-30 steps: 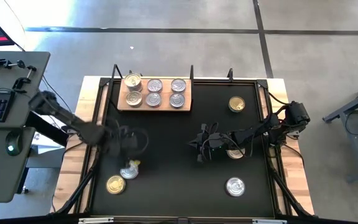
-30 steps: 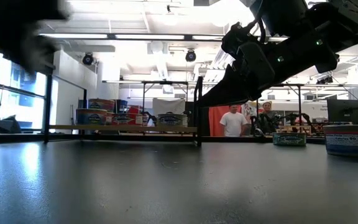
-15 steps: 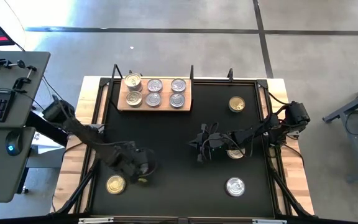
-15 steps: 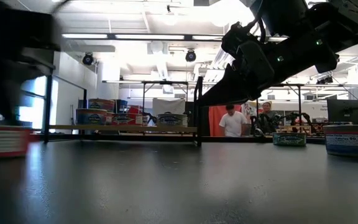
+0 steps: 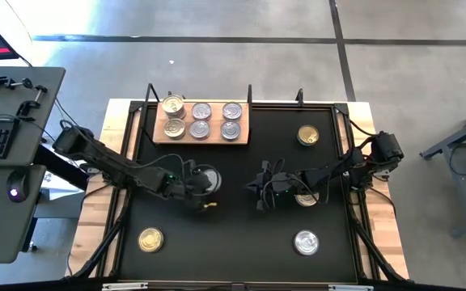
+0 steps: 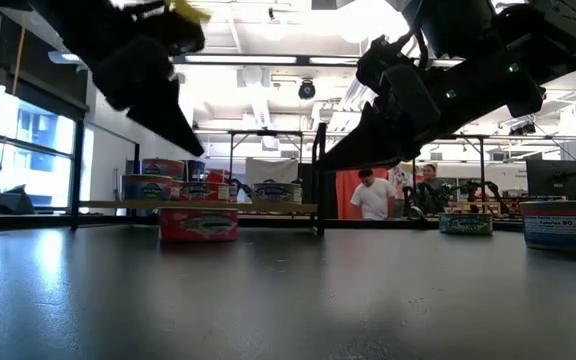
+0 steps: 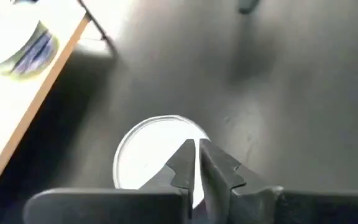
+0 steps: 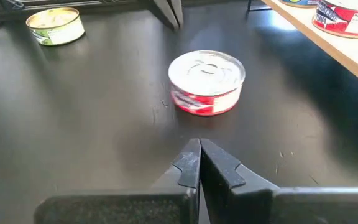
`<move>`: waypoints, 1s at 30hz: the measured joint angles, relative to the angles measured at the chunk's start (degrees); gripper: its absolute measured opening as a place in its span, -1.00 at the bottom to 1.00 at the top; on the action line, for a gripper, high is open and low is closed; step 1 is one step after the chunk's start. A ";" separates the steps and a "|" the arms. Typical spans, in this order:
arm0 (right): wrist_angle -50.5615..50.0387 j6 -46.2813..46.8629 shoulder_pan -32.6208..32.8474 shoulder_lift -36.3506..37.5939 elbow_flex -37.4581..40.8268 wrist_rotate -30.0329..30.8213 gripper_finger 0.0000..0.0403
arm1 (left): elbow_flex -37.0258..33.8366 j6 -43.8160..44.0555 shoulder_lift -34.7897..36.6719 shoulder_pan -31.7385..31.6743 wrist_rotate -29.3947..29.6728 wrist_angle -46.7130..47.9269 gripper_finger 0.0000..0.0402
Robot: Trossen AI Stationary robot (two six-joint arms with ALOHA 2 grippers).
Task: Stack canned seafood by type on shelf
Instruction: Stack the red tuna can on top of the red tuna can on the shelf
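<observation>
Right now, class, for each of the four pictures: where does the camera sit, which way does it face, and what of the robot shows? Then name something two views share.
High view: overhead, facing straight down; both arms, shelf, table.
Low view: table height, looking level across to the room; both arms hang in from above.
Left wrist view: on the left arm, facing down past the shut left tool at a silver-lidded can.
Right wrist view: on the right arm, past the shut right tool.
Shared: both wrist views show that red-labelled can, also seen low.

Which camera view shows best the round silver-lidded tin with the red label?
The right wrist view: the red-labelled tin shows whole, lid and label. The low view shows only its side. The high view and left wrist view show only its lid, partly behind the left gripper.
</observation>
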State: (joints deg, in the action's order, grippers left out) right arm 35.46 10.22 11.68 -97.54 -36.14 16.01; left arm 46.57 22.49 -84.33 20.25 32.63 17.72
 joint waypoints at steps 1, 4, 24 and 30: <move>-0.01 -0.04 0.00 0.00 0.00 0.00 -1.00 | 0.01 -2.02 -0.06 0.00 -0.56 -0.23 -0.89; 0.05 -0.01 0.00 0.00 0.00 0.07 -1.00 | -0.07 -7.46 -1.82 -0.23 -2.11 -2.87 -0.72; -0.11 0.00 -0.02 0.00 0.00 0.09 -1.00 | 0.06 -16.09 -19.75 2.08 12.55 -12.99 -0.46; -0.11 0.02 -0.02 0.00 0.00 0.11 -1.00 | -0.03 -15.19 -18.06 5.50 13.17 -12.48 -0.64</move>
State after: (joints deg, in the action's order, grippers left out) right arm 35.35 10.24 11.66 -97.54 -36.14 16.12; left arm 46.54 7.31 -102.39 25.75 45.80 5.23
